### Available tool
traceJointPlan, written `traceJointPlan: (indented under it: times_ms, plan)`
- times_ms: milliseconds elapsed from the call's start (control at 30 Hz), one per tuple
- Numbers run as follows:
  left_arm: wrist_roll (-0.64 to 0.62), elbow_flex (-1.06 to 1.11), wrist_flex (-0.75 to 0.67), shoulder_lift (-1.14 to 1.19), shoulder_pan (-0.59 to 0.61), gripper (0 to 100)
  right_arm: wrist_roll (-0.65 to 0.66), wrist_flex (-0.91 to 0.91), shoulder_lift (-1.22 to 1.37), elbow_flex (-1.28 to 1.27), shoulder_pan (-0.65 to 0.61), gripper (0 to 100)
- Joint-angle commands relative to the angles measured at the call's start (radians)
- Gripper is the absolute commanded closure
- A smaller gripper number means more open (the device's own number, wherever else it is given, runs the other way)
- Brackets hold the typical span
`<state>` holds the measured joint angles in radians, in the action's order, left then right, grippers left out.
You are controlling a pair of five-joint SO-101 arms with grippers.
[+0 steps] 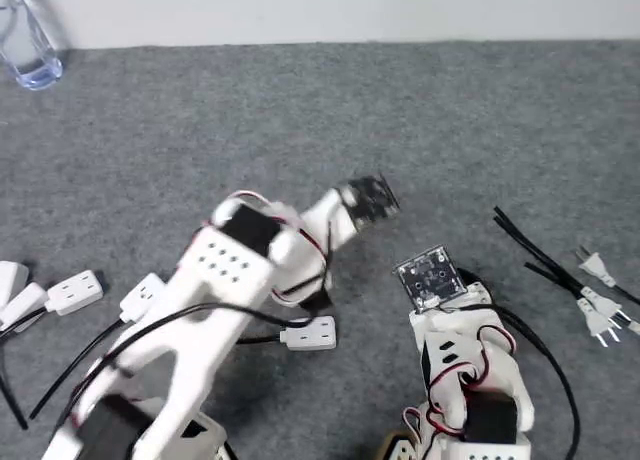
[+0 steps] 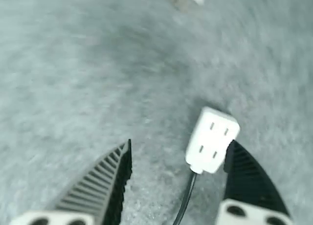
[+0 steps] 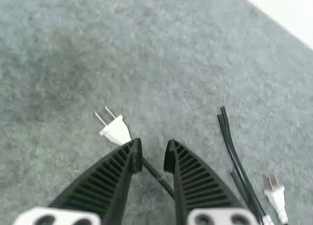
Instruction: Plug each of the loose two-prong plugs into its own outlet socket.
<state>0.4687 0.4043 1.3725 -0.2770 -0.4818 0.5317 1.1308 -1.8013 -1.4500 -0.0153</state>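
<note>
A clear glass (image 1: 30,45) stands at the far left corner of the gray carpet (image 1: 300,110). Along the left edge lie white outlet blocks on black leads: the first socket (image 1: 75,292) and, near it toward the middle, the second socket (image 1: 143,296). Two more white pieces sit at the very edge, too cut off to name.

The left arm (image 1: 230,270) reaches from the near left toward the middle of the table. At its side lies the middle socket (image 1: 310,332), its lead running off to the left. In the left wrist view the left gripper (image 2: 180,146) hangs over the carpet with its jaws wide apart. The middle socket (image 2: 212,139) lies between them, slots facing up, right beside one finger, its lead running back toward the wrist.

The right arm (image 1: 465,370) stands right of the middle. The right gripper (image 3: 153,146) has its jaws only a narrow gap apart. A white plug (image 3: 116,131) sits just past one fingertip, prongs pointing away, and its black cord (image 3: 155,175) runs through the gap. Whether the fingers pinch it cannot be told.

Farther right lie a bundle of black wires (image 1: 530,250) and the spare plugs (image 1: 598,310), well apart from every socket.
</note>
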Motion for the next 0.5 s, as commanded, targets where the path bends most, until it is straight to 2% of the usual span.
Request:
traceJointPlan:
  times_ms: [0,133,267,367,467]
  plan:
    - [-0.137,-0.038,-0.005,-0.21,0.098,71,-0.008,0.001,-0.007,0.008,-0.027,91.4]
    - [-0.232,-0.038,-0.005,-0.402,0.238,71,0.029,0.007,-0.007,0.008,-0.016,91.4]
    - [-0.358,-0.013,0.009,-0.623,0.404,71,-0.051,0.021,-0.007,0.032,-0.013,91.4]
    - [-0.336,0.079,0.029,-0.77,0.526,71,-0.081,0.035,-0.005,0.061,0.045,91.4]
    - [-0.319,0.269,0.035,-0.87,0.635,71,-0.078,0.044,0.007,0.129,0.127,91.3]
